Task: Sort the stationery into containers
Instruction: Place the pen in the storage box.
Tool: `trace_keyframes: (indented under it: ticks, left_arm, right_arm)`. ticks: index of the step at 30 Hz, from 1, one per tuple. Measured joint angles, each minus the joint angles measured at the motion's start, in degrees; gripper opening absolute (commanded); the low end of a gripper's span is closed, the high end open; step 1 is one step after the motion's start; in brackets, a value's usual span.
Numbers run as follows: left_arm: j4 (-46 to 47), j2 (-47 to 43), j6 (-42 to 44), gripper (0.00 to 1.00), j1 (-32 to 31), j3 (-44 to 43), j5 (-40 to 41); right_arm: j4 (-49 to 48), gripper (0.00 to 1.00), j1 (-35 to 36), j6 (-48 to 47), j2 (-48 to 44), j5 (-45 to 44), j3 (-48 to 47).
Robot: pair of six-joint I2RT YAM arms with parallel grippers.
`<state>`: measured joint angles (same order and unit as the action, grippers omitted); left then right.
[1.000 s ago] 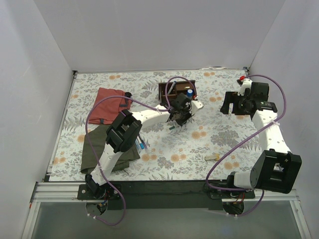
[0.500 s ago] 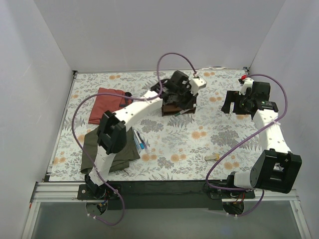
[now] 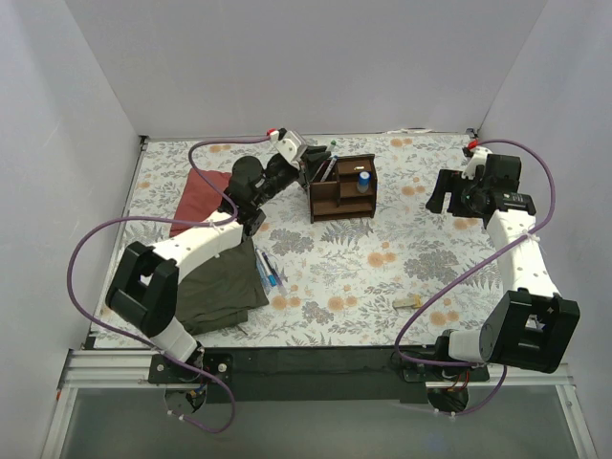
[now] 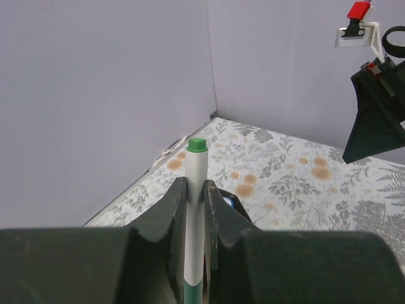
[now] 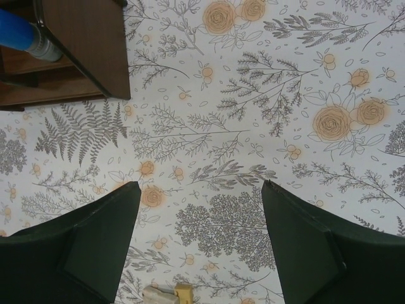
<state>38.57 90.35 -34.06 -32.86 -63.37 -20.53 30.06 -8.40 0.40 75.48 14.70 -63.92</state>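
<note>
My left gripper (image 4: pixel 197 187) is shut on a white pen with a green tip (image 4: pixel 197 166), which stands up between the jaws. In the top view this gripper (image 3: pixel 313 165) is at the left end of the dark brown organiser (image 3: pixel 341 191). A blue-capped cylinder (image 3: pixel 364 179) stands in a compartment. It also shows in the right wrist view (image 5: pixel 22 31). My right gripper (image 5: pixel 199 186) is open and empty above the table, right of the organiser (image 5: pixel 88 44). Loose pens (image 3: pixel 269 273) lie by the olive cloth. A beige eraser block (image 3: pixel 408 302) lies at the front right and shows in the right wrist view (image 5: pixel 168 294).
A red cloth (image 3: pixel 206 191) lies at the back left and an olive cloth (image 3: pixel 215 287) in front of it, under my left arm. White walls close in the table on three sides. My right arm (image 4: pixel 380 107) shows in the left wrist view.
My left gripper went from the table's middle up over the organiser, then to its left end, with the arm swung left. The right arm has hardly moved.
</note>
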Motion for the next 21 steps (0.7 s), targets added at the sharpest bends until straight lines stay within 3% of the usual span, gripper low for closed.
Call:
trace_keyframes:
  ticks: [6, 21]
  left_arm:
    - [10.8, 6.3, -2.4, 0.00, 0.1, 0.2, 2.0]
    - [20.2, 23.0, -8.0, 0.00, 2.1, -8.4, 4.7]
  right_arm:
    - [-0.2, 0.86, 0.0, 0.3, 0.0, -1.5, -1.6]
    - [0.9, 0.86, 0.0, -0.4, 1.6, -3.3, -2.2]
